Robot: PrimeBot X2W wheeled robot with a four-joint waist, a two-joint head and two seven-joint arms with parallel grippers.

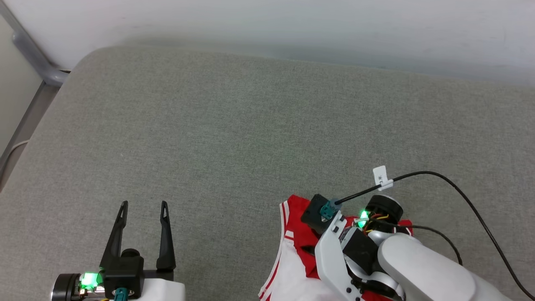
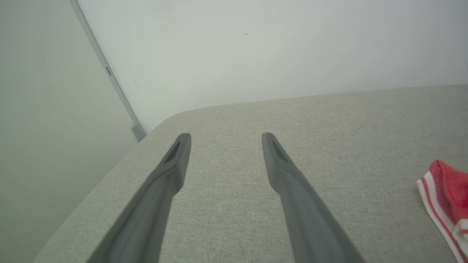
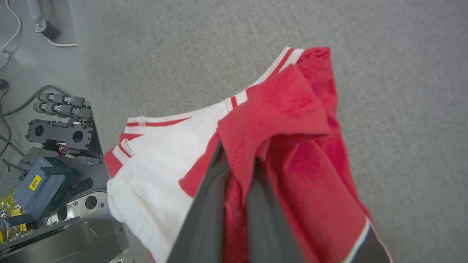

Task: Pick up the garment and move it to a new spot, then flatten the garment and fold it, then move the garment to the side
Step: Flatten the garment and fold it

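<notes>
Head view: red-and-white shirt (image 1: 299,234) bunched at the near right edge of the grey worktop (image 1: 230,125), a red fold pinched in the right end effector (image 3: 239,160) directly above it; left end effector (image 1: 144,209) spread and empty, well apart to the shirt's left.

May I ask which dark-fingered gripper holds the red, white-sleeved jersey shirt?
The right gripper, shut on the red jersey shirt; the left gripper stands open and empty.

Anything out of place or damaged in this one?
Nothing damaged. The red-and-white jersey is crumpled in a bunch, pinched in the shut right jaws over the grey cushion, which fits a pick-up.
</notes>
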